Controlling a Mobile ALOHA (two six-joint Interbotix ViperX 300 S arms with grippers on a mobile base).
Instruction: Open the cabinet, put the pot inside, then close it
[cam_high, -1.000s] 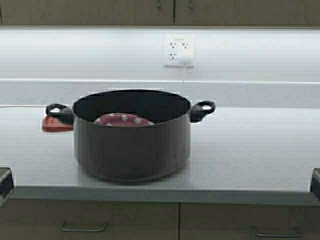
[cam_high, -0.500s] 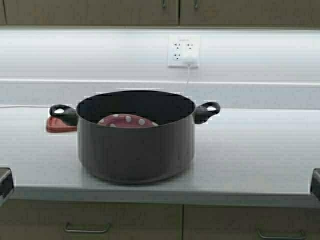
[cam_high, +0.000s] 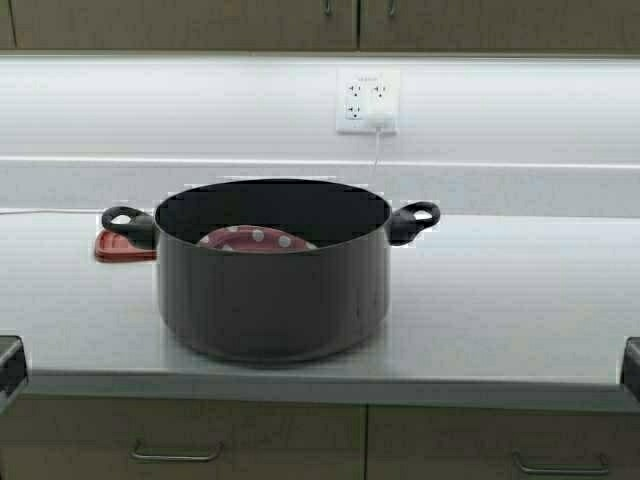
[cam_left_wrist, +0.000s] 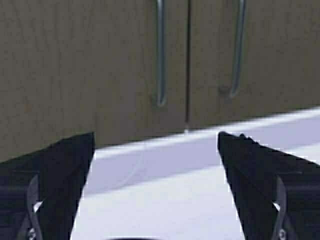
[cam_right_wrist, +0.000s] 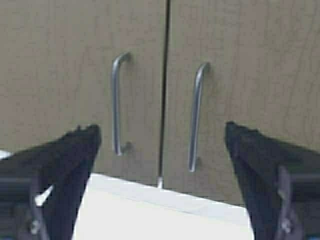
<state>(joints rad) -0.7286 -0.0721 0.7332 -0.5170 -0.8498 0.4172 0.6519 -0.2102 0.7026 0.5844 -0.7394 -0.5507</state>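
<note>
Two cabinet (cam_right_wrist: 165, 75) doors hang shut above the countertop (cam_high: 500, 300), their metal handles (cam_right_wrist: 117, 102) flanking the centre seam. Near the countertop's front edge stands the pot (cam_high: 272, 268), holding a red dotted item (cam_high: 255, 240). Left gripper (cam_left_wrist: 155, 185) and right gripper (cam_right_wrist: 162, 185) both point toward the doors, fingers spread and empty.
</note>
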